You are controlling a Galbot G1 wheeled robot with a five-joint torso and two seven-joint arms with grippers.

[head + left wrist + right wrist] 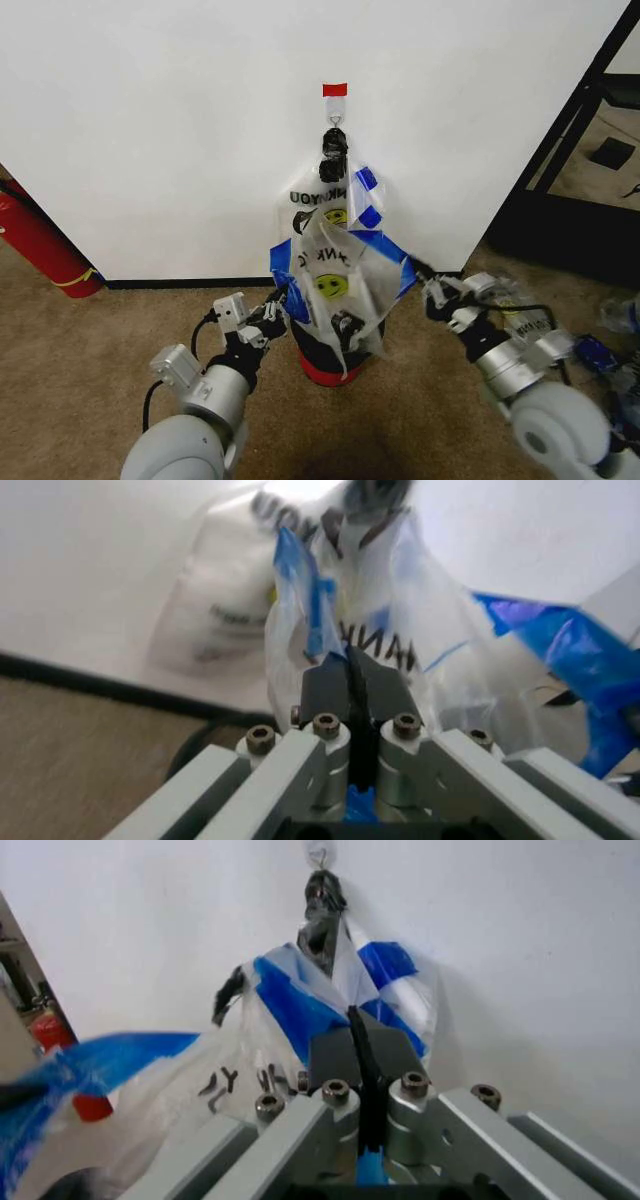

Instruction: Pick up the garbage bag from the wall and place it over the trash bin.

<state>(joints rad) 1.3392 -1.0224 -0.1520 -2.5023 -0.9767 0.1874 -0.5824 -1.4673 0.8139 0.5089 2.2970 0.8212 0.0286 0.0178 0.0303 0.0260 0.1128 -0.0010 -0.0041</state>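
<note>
The garbage bag (338, 275), translucent with a yellow smiley and blue rim patches, is stretched open between my two grippers, low in front of the wall (160, 120). My left gripper (283, 300) is shut on the bag's blue rim (300, 592); its fingers (330, 686) are pressed together. My right gripper (421, 273) is shut on the opposite rim, fingers (385, 1046) closed with blue film between them. The trash bin (322, 358) stands right under the bag, black with a red band, mostly veiled by the plastic.
More smiley bags (335, 200) hang from a metal hook (335, 122) under a red tape strip (335, 90). A red fire extinguisher (40, 245) leans at the left. A black shelf frame (572, 125) stands at the right. Brown carpet lies all around.
</note>
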